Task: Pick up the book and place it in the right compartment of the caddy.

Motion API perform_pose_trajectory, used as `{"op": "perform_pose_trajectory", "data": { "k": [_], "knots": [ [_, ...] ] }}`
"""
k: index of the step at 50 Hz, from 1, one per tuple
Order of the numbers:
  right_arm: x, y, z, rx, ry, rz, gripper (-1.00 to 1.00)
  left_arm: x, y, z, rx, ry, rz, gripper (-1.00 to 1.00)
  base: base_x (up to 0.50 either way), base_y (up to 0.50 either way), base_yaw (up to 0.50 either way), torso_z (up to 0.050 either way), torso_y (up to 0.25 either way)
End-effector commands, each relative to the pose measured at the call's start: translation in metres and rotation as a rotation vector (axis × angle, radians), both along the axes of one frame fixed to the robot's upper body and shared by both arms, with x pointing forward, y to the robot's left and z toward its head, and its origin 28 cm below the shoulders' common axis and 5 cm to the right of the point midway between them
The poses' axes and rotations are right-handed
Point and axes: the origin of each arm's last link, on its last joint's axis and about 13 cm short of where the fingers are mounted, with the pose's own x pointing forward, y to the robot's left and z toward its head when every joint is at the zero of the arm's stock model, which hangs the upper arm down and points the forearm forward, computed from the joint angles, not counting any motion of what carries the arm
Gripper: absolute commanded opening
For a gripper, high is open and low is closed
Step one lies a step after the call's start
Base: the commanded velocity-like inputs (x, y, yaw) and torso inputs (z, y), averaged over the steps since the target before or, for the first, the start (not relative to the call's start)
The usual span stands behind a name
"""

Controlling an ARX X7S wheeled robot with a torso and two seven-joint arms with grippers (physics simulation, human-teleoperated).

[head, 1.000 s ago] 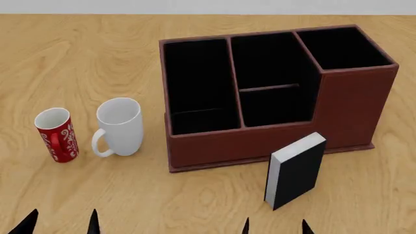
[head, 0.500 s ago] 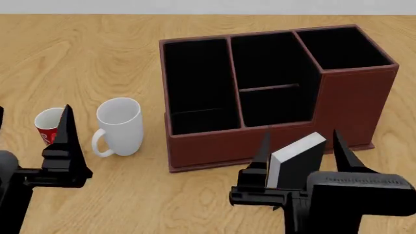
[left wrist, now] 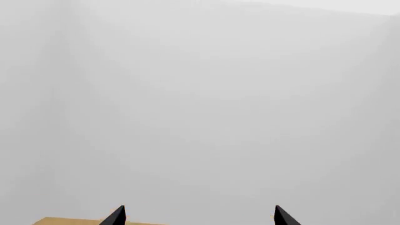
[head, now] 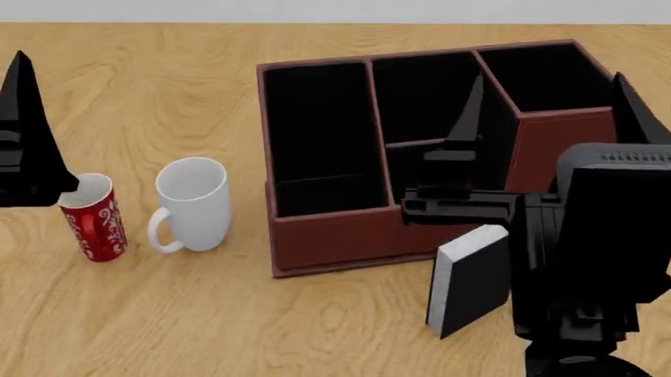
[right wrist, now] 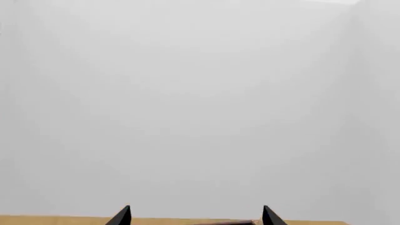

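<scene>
The black book [head: 474,281] with white page edges stands upright on the table just in front of the caddy [head: 335,232]. The right compartment [head: 540,75] is the tall well at the caddy's far right, and nothing shows inside it. My right gripper [head: 548,78] is raised above and behind the book, open, with its fingers pointing up and nothing between them. In the right wrist view the right gripper [right wrist: 195,212] shows two wide-apart tips against grey wall. Only one finger [head: 23,118] of my left arm shows in the head view, at the left edge. The left gripper [left wrist: 198,212] is open and holds nothing.
A red patterned mug [head: 93,220] and a white mug [head: 194,204] stand left of the caddy. My right arm's black body [head: 587,259] covers the caddy's front right corner. The wooden table [head: 157,78] reaches to a grey wall.
Both arms have risen in the head view. The right gripper has gone from astride the book's top to higher up over the caddy. The book has not moved.
</scene>
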Motion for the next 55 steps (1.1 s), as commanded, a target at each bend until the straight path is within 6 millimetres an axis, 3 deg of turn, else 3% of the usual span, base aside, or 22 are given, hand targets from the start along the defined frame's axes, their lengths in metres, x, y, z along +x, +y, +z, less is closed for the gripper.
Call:
{"op": "perform_pose_trajectory", "data": {
  "k": [1, 20, 55],
  "knots": [
    [-0.002, -0.002, 0.015, -0.026, -0.021, -0.002, 1.0, -0.003, 0.003, 0.01, 0.025, -0.032, 0.025, 1.0, 0.0, -0.27, 0.0, 0.0, 0.0],
    [0.002, 0.004, 0.01, -0.047, 0.006, 0.022, 1.0, -0.001, 0.004, 0.007, 0.008, -0.03, 0.024, 1.0, 0.03, -0.3, 0.0, 0.0, 0.0],
    [0.005, 0.01, 0.009, -0.057, 0.017, 0.061, 1.0, -0.001, 0.008, 0.009, -0.002, -0.043, 0.04, 1.0, 0.38, -0.22, 0.0, 0.0, 0.0]
  ]
}}
